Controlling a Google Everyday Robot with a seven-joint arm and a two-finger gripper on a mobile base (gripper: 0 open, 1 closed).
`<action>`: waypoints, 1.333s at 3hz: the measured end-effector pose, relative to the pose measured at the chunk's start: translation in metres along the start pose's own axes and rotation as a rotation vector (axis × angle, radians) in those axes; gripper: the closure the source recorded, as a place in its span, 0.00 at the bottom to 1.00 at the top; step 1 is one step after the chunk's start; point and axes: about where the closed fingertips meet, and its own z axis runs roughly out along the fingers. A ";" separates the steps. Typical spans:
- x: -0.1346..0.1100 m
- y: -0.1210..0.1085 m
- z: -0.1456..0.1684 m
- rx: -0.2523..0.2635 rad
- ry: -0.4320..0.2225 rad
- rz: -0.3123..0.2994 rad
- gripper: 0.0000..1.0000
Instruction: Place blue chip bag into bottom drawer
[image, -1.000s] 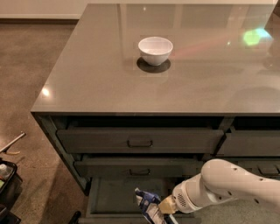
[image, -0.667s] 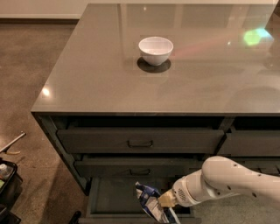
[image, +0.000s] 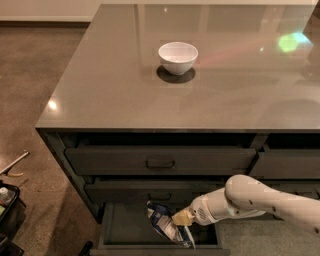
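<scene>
At lower centre, the gripper (image: 183, 218) is clamped on the blue chip bag (image: 164, 224). The bag slants down just left of it, inside the open bottom drawer (image: 126, 227), seemingly above its floor.

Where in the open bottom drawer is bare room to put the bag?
In the bottom drawer, bare floor lies between its left wall and the blue chip bag. The right half is crowded: the pincer holds the bag there.

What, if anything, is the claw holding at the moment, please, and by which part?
The claw holds the blue chip bag by its crumpled edge on the arm's side, roughly mid-height, with the bag over the open bottom drawer.
</scene>
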 end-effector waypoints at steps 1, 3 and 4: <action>0.003 -0.019 0.016 -0.030 -0.060 -0.002 1.00; -0.002 -0.042 0.026 0.085 -0.140 0.010 1.00; 0.009 -0.050 0.028 0.079 -0.141 0.057 1.00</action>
